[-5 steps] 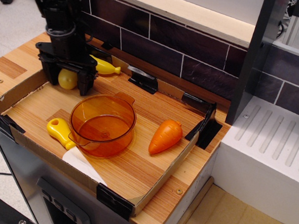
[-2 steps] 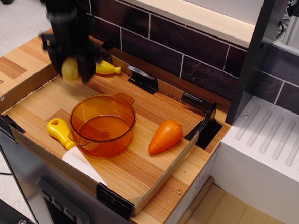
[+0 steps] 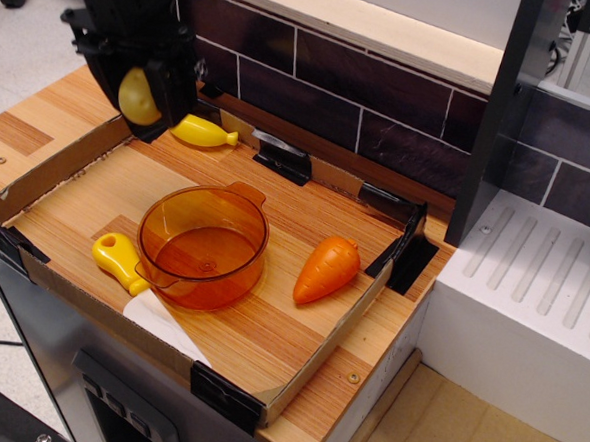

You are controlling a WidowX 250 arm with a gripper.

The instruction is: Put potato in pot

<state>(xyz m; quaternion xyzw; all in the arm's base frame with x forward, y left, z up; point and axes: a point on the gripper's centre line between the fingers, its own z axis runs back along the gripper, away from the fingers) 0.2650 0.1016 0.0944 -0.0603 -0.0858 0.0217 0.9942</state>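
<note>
The potato (image 3: 139, 95) is held clamped between the black fingers of the gripper (image 3: 142, 99), raised clear of the wooden tray (image 3: 268, 330) and up and to the left of the pot (image 3: 202, 245). The pot is seen standing upright on the tray floor, with nothing inside it. A yellow banana-like toy (image 3: 204, 132) is seen behind the pot, near the tray's back wall and just beside the gripper. An orange carrot (image 3: 327, 269) is laid to the right of the pot, slightly apart from it. A yellow-handled utensil (image 3: 119, 260) is placed against the pot's left side.
</note>
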